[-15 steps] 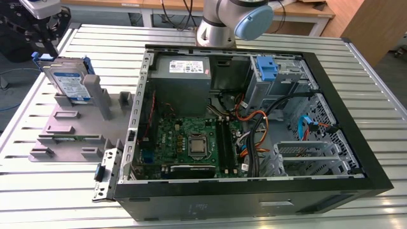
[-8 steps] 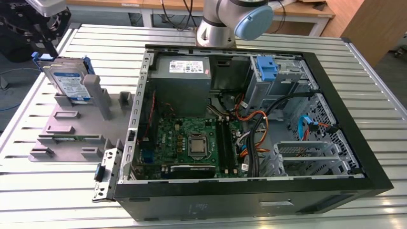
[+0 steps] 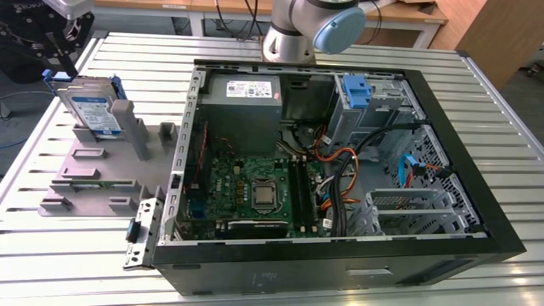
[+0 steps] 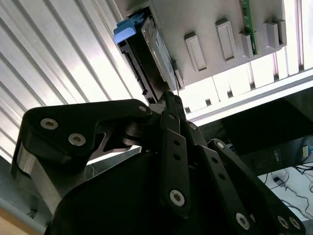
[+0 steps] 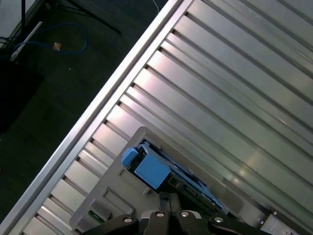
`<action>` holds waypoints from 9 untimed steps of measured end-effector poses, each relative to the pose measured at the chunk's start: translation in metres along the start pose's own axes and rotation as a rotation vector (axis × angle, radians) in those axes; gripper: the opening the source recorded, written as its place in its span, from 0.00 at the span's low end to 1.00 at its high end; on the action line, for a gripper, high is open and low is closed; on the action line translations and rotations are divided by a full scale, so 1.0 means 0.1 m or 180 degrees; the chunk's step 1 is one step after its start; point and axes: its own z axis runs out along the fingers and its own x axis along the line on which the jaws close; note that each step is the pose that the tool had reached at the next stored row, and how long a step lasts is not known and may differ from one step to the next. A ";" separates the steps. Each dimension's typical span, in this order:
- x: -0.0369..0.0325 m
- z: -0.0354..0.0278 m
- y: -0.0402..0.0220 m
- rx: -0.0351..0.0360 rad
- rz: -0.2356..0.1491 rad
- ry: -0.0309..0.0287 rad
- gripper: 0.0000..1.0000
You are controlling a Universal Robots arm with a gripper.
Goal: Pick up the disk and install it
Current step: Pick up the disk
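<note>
On the ribbed metal table (image 3: 51, 255), the disk (image 3: 92, 108) is stood on edge in a grey holder (image 3: 102, 172) — the gripper (image 3: 68, 67) is seen at its top edge, though how far it is closed cannot be told.

The disk (image 3: 95, 109), a silver-grey drive with a white and blue label and a blue carrier frame, is stood on edge in a grey rack (image 3: 93, 175) on the table (image 3: 76, 255), at the exterior view's left.

Slatted table (image 3: 85, 280); grey fixture (image 3: 93, 182); computer case (image 3: 297, 271)
</note>
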 end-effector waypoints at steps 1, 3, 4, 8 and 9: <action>0.000 0.000 0.000 0.0000 0.0000 0.0000 0.11; 0.000 0.000 0.000 0.0000 -0.0001 0.0000 0.11; 0.000 0.000 0.000 0.0000 0.0000 0.0000 0.11; 0.000 0.001 0.000 0.0000 -0.0018 0.0000 0.11; 0.000 0.001 0.000 0.0000 -0.0046 0.0001 0.11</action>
